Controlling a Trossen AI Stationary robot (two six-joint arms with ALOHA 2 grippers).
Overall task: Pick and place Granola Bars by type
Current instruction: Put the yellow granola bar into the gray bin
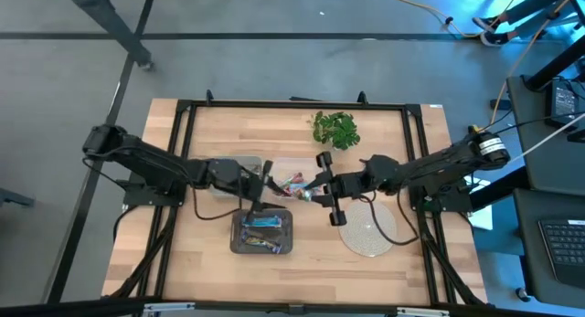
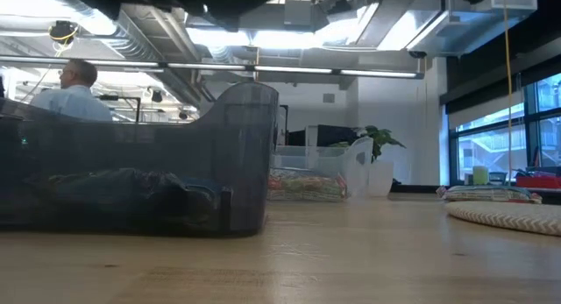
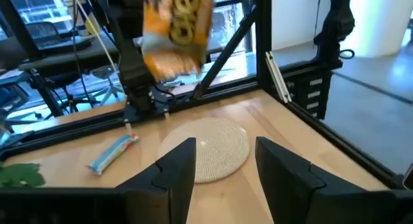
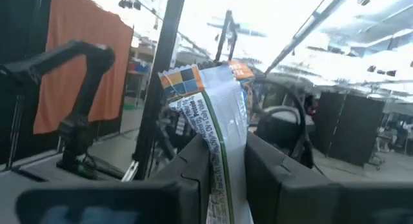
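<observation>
The right gripper (image 4: pixel 222 166) is clenched on a silver-yellow bar (image 4: pixel 213 121), held by one end so the wrapper stands up out of the jaws; from above it hangs just beside the clear bin (image 1: pixel 291 178) of green-and-red bars, near the centre of the worktop (image 1: pixel 384 125). The left gripper (image 3: pixel 222 169) is released, jaws apart and holding nothing, poised level at the clear bin's near edge, beside the dark tray (image 1: pixel 263 235) that carries the blue bars. One more blue bar (image 3: pixel 113 153) lies loose on the worktop beside the mat (image 3: pixel 213 146), away from the tray. A third, greyish bin (image 1: pixel 228 171) sits next to the clear bin

These bars look light and slim, with a slick, crinkly film that could slide or twist in the jaws. An end grip lets the bar droop and swing; taking it across the middle of its width should hold steadier. The contents are probably brittle, so a gentle squeeze seems wise
</observation>
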